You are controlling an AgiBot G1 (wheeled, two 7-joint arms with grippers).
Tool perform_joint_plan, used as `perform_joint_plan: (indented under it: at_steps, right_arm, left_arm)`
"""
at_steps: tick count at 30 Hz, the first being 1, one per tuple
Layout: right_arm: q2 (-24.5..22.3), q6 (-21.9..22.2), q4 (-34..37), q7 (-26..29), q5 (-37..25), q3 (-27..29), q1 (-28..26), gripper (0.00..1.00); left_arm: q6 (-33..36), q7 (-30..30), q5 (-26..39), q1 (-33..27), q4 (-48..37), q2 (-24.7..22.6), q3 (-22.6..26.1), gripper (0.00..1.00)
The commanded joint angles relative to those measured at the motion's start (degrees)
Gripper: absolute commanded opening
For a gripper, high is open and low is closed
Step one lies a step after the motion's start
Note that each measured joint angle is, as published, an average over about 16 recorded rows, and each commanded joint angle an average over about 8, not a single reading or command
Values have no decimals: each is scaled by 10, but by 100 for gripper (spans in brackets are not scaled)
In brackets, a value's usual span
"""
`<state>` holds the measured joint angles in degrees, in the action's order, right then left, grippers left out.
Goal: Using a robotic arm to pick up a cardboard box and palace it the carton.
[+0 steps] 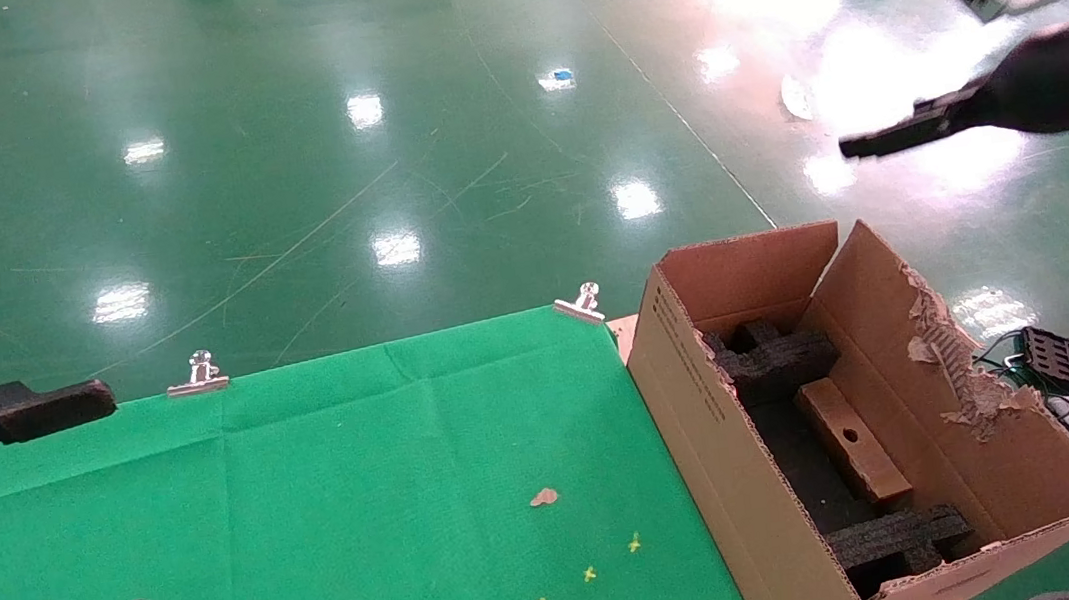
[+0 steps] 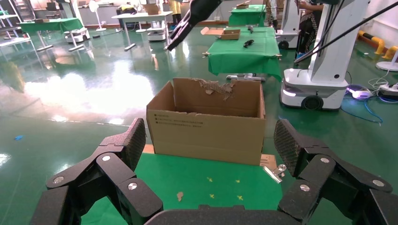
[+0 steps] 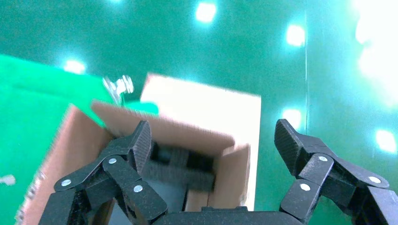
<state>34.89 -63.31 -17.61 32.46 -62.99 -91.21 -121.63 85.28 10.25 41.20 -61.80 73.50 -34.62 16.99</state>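
Brown corrugated carton (image 1: 756,476) is our landmark here. From the head cam we see it sitting at the edge of the green-covered counter (image 1: 336,504), flaps up, one wall torn. The cardboard box (image 1: 853,445) already lies inside it, hole side up, between the black foam inserts (image 1: 778,358). Our right hand (image 1: 889,139) hangs high above and beyond the carton; our left hand (image 1: 46,517) sits over the counter's far side from the carton, fingers spread wide.

Left wrist cam: left hand (image 2: 209,145) wide open, facing the carton (image 2: 206,129) across the cloth.

Right wrist cam: right hand (image 3: 213,143) spread wide, empty, looking down into the carton (image 3: 164,126).
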Motion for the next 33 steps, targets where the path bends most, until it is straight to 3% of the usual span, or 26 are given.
perform_joint_plan:
  at_steps: [1, 9, 33]
  right_arm:
    - [-17, 3, -22, -21, 9, 7, -14, 100]
    - [-35, 0, -76, -41, 28, 51, 7, 100]
    - [-20, -92, -276, -114, 104, 341, 252, 100]
  left_arm:
    - [0, 0, 0, 0, 0, 0, 0, 100]
    - [0, 0, 0, 0, 0, 0, 0, 100]
    - [0, -1, -1, 0, -1, 0, 1, 100]
